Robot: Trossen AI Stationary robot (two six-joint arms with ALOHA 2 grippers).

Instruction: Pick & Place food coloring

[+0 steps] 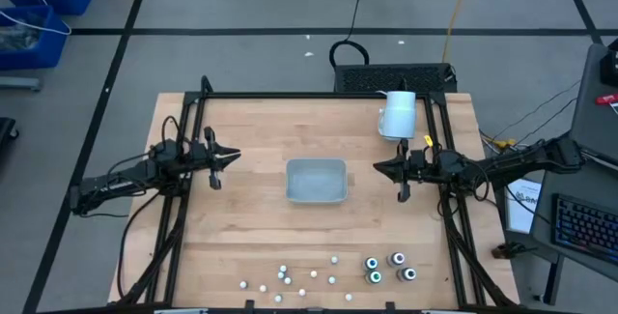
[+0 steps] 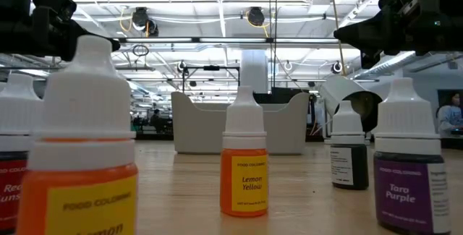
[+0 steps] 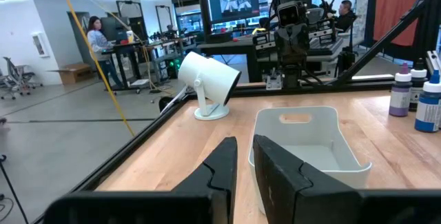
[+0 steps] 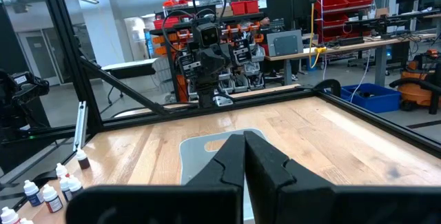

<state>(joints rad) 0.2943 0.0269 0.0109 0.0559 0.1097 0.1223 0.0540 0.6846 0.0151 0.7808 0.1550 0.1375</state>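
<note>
Both arms hovered above the bench (image 1: 241,246), one on each side of the grey tray (image 1: 316,181), and nothing had been picked up yet. The left hand (image 1: 232,157) stood with a narrow gap between its fingers (image 3: 224,165) and held nothing. The right hand (image 1: 381,167) was closed tight and empty.

The food coloring (image 1: 333,273) lay scattered along the bench's near edge, well apart from both hands. The dark jars (image 1: 390,268) were grouped toward the right side and the tiny bottles (image 1: 285,277) spread to their left.

Judgement: the step in hand was the reach for a first piece.
- Widen the fingers before descending.
- Take an outlying bottle first, since close neighbours could tip.
- Come straight down and grip the body below the cap.
- Carry it upright to the tray.

The white cylinder (image 1: 398,114) stood clear of that path.
</note>
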